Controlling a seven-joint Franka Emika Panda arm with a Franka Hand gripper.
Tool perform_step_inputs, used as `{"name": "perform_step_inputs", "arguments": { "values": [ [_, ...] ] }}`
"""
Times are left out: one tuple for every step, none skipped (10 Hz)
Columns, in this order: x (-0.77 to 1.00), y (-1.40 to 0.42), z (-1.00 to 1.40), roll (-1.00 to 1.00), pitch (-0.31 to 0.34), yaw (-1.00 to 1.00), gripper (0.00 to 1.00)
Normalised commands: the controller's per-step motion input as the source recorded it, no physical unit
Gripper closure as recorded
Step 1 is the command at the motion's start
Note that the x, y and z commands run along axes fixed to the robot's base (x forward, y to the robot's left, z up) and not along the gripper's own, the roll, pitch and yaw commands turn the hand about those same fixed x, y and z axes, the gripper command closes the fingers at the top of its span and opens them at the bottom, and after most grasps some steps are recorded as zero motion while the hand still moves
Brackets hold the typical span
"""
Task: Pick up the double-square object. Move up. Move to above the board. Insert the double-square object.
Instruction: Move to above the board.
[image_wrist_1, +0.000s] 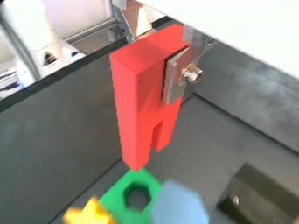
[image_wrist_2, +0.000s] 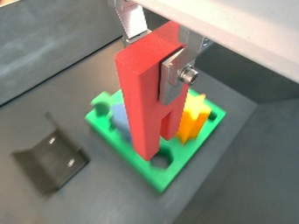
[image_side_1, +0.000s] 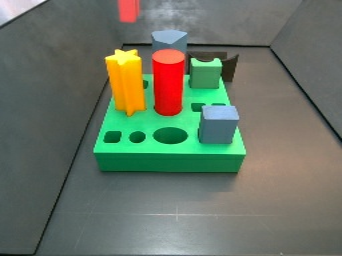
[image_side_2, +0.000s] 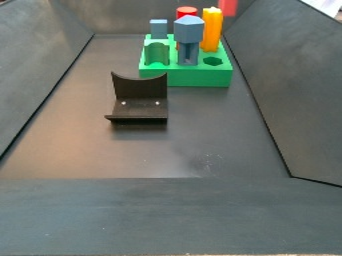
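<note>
The two-finger gripper (image_wrist_1: 176, 63) is closed on the upper end of the tall salmon-red double-square object (image_wrist_1: 146, 101), a block with two legs split by a slot at its lower end; a silver finger plate (image_wrist_2: 177, 70) presses its side in both wrist views. The object hangs upright in the air, lower end clear of everything. In a wrist view it sits above the thick bright-green board (image_wrist_2: 117, 136), its lower end over the board's top near an open hole.

In a side view only the object's lower tip (image_side_1: 128, 9) shows at the frame's top edge, above the far left of the board (image_side_1: 160, 155).

Standing on the board: a yellow star-shaped peg (image_side_1: 124, 80), a smooth red cylinder (image_side_1: 167, 83), a small green notched peg (image_side_1: 205, 72), a grey-blue cube (image_side_1: 219, 124) and a grey-blue peg (image_side_1: 168, 38) at the far edge.

The dark L-shaped fixture (image_side_2: 136, 97) stands on the floor, apart from the board (image_side_2: 201, 73).
</note>
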Motion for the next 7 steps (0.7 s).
{"name": "perform_step_inputs", "arguments": {
  "values": [
    [0.36, -1.0, 0.07, 0.0, 0.113, 0.01, 1.0],
    [0.37, -1.0, 0.07, -0.01, 0.121, 0.01, 1.0],
    [0.38, -1.0, 0.08, 0.0, 0.122, 0.01, 1.0],
    [0.4, -1.0, 0.09, 0.01, 0.124, 0.0, 1.0],
    [0.42, -1.0, 0.09, 0.01, 0.131, 0.01, 1.0],
    [0.35, -0.73, 0.08, 0.01, 0.136, 0.01, 1.0],
    [0.28, -0.56, 0.06, 0.02, 0.127, 0.01, 1.0]
  ]
}}
